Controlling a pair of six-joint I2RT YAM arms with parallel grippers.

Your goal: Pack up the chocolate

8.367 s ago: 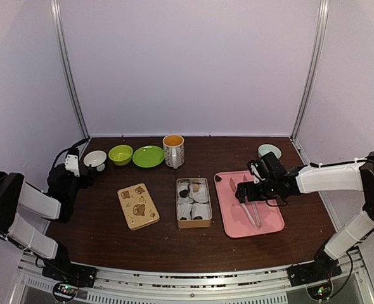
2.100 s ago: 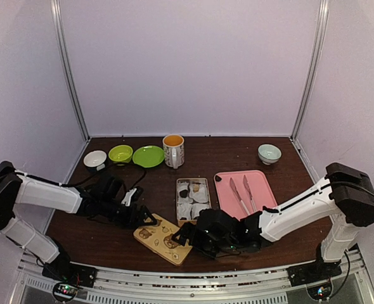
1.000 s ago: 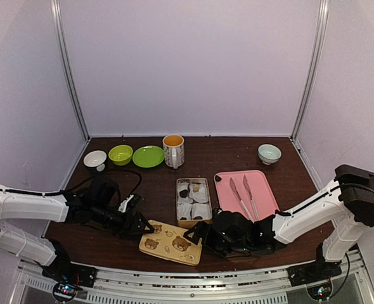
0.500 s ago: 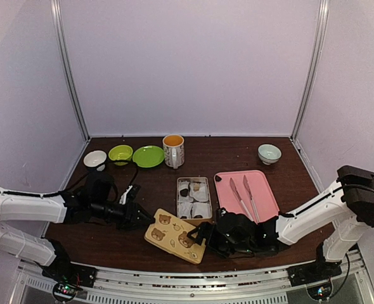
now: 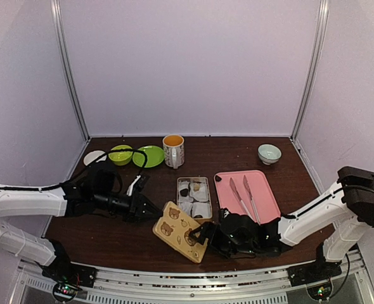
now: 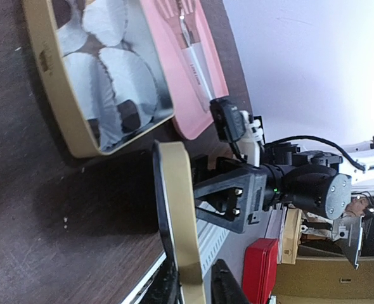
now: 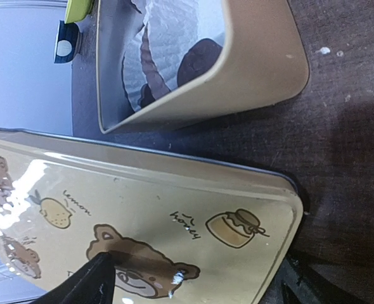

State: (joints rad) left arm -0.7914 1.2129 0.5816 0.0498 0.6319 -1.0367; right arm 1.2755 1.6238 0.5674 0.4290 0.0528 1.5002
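Note:
The chocolate (image 5: 184, 190) is a few dark lumps in white paper cups inside the open tan tin (image 5: 194, 216); the lumps (image 6: 129, 113) show in the left wrist view, and one (image 7: 199, 56) in the right wrist view. The bear-printed tin lid (image 5: 177, 231) stands tilted just in front of the tin. My left gripper (image 5: 154, 215) is closing on the lid's rim (image 6: 182, 209), with one finger on each side of it. My right gripper (image 5: 203, 235) holds the lid's lower right corner, its fingers wide apart. One of its fingers (image 7: 89, 282) lies over the lid's printed face (image 7: 174, 196).
A pink tray (image 5: 266, 215) with a fork and a knife lies right of the tin. Along the back stand a mug (image 5: 173, 150), a green plate (image 5: 148, 156), a green bowl (image 5: 120, 154), a white bowl (image 5: 93, 156) and a pale bowl (image 5: 269, 152).
My left gripper has begun to close on the lid's edge, and the lid has been tipped up. The right gripper has closed on the lid's lower corner.

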